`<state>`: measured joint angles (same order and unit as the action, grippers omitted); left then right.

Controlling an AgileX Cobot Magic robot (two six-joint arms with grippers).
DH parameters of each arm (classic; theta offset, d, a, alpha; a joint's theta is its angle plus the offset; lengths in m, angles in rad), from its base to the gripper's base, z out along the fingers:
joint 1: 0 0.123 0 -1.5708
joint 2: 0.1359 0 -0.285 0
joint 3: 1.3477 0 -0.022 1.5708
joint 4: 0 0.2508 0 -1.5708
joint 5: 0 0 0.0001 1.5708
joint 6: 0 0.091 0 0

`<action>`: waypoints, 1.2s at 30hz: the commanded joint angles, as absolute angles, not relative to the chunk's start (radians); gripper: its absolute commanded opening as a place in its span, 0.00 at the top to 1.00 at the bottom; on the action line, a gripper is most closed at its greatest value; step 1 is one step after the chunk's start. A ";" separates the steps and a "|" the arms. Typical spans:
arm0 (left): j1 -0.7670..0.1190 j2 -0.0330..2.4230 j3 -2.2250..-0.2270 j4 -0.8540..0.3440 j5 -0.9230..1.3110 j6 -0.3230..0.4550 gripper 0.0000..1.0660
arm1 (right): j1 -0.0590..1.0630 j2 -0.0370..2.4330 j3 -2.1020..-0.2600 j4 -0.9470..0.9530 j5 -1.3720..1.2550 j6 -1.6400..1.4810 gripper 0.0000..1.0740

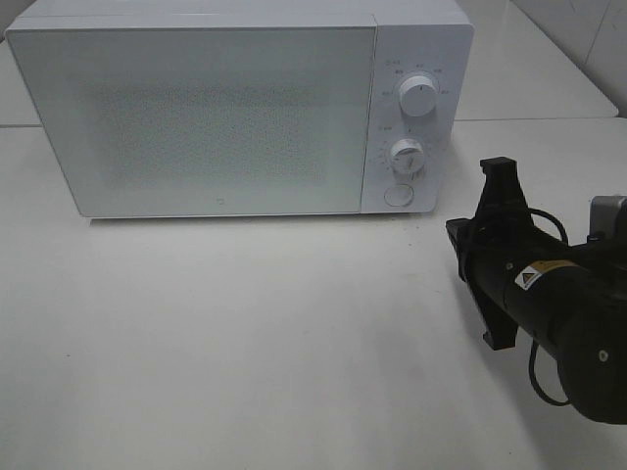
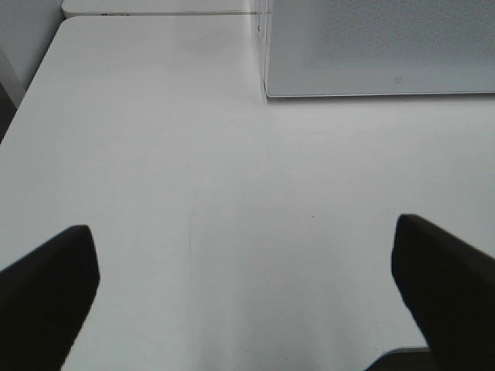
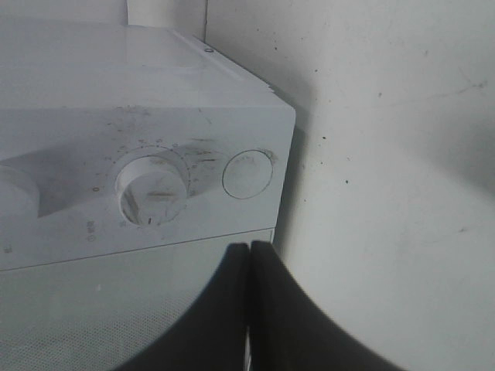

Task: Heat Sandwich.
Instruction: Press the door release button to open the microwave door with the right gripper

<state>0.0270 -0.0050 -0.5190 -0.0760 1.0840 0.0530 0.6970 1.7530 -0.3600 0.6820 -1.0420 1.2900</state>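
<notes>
The sandwich is out of view in every frame. The white microwave [image 1: 196, 108] stands at the back of the table with its door closed. My right gripper [image 1: 457, 233] hovers just right of the microwave's control panel, fingers pointing toward it. In the right wrist view the right gripper [image 3: 249, 251] has both black fingers pressed together with nothing between them, in front of the lower knob [image 3: 151, 189] and the round button [image 3: 247, 174]. My left gripper [image 2: 241, 224] is open over bare table, short of the microwave's front [image 2: 379, 46]. It does not show in the exterior view.
The control panel carries an upper knob [image 1: 419, 98], a lower knob [image 1: 406, 155] and a round button [image 1: 398, 195]. The white table [image 1: 245, 343] stretches in front of the microwave. A second table surface [image 1: 549, 69] lies behind on the right.
</notes>
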 commanded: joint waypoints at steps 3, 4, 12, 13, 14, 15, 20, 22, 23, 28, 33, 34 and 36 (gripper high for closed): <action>0.027 -0.021 -0.518 -0.087 1.071 0.056 0.08 | 0.697 1.803 -0.411 0.684 -1.043 1.305 1.00; 0.027 -0.021 -0.518 -0.087 1.071 0.056 0.08 | 0.697 1.817 -0.424 0.680 -1.043 1.313 1.00; 0.027 -0.021 -0.518 -0.087 1.071 0.056 0.08 | 0.682 1.912 -0.523 0.663 -1.010 1.351 1.00; 0.027 -0.021 -0.518 -0.087 1.071 0.056 0.08 | 0.674 1.918 -0.537 0.651 -0.994 1.351 1.00; 0.027 -0.021 -0.518 -0.087 1.071 0.056 0.08 | 0.674 1.918 -0.537 0.651 -0.994 1.351 1.00; 0.027 -0.021 -0.518 -0.087 1.071 0.056 0.08 | 0.655 1.936 -0.564 0.633 -0.979 1.352 1.00; 0.027 -0.021 -0.518 -0.087 1.071 0.056 0.08 | 0.619 1.974 -0.629 0.596 -0.957 1.352 1.00; 0.027 -0.021 -0.518 -0.087 1.071 0.056 0.08 | 0.604 1.990 -0.656 0.590 -0.934 1.352 1.00; 0.027 -0.021 -0.518 -0.087 1.071 0.056 0.08 | 0.604 1.990 -0.656 0.590 -0.934 1.352 1.00; 0.027 -0.021 -0.518 -0.087 1.071 0.056 0.08 | 0.567 2.020 -0.704 0.573 -0.910 1.352 1.00; 0.027 -0.021 -0.518 -0.087 1.071 0.056 0.08 | 0.545 2.057 -0.766 0.562 -0.884 1.355 1.00; 0.027 -0.021 -0.518 -0.087 1.071 0.056 0.08 | 0.545 2.065 -0.777 0.562 -0.884 1.356 1.00; 0.027 -0.021 -0.518 -0.087 1.071 0.056 0.08 | 0.545 2.073 -0.792 0.564 -0.882 1.357 1.00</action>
<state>0.0270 -0.0050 -0.5190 -0.0760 1.0840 0.0530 0.5500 2.0690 -0.7750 0.5730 -0.8840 1.3500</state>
